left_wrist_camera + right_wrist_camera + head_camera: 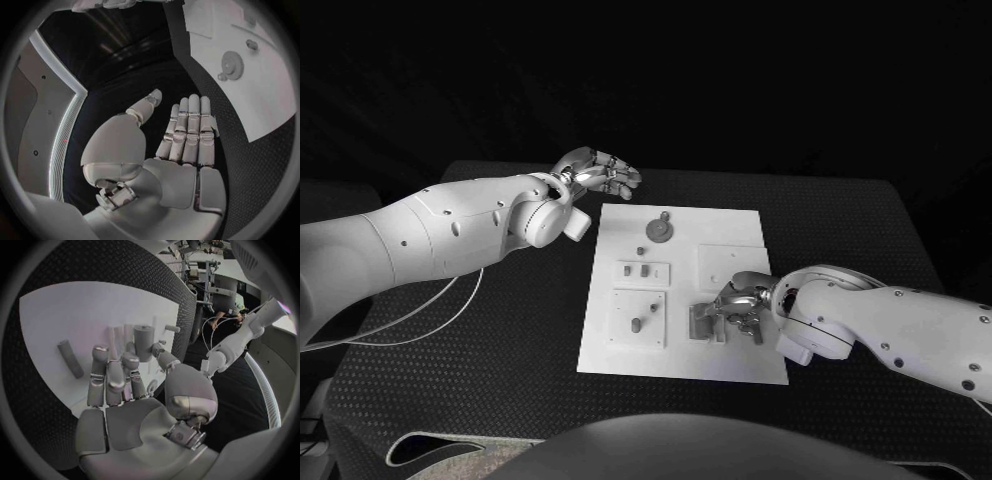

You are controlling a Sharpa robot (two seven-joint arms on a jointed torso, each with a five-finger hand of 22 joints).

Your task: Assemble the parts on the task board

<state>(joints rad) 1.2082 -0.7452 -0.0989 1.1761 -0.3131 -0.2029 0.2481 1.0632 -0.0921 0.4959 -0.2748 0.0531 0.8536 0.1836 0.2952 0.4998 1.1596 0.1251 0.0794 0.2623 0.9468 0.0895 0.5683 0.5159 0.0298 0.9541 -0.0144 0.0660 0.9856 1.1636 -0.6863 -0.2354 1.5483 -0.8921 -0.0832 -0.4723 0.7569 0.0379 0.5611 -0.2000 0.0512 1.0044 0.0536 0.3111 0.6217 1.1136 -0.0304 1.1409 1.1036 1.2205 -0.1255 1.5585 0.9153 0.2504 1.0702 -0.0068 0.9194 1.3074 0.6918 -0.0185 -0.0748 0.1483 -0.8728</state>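
Parts (708, 322): small grey pieces on task board (679, 358), near its right edge; likely light, rigid, smooth; best pinched across short sides.
Right hand (740, 307): over those pieces, fingers curled down; grip cannot be told.
Gear (659, 231): flat on board's far end.
Left hand (599, 172): open, empty, beyond board's far left corner, clear of the work.

A black table (862, 225) with a finely textured, dotted top is seen against a dark, unlit background, while a pale curved band (65, 135) of light is shown running along the edge of a smooth grey surface.
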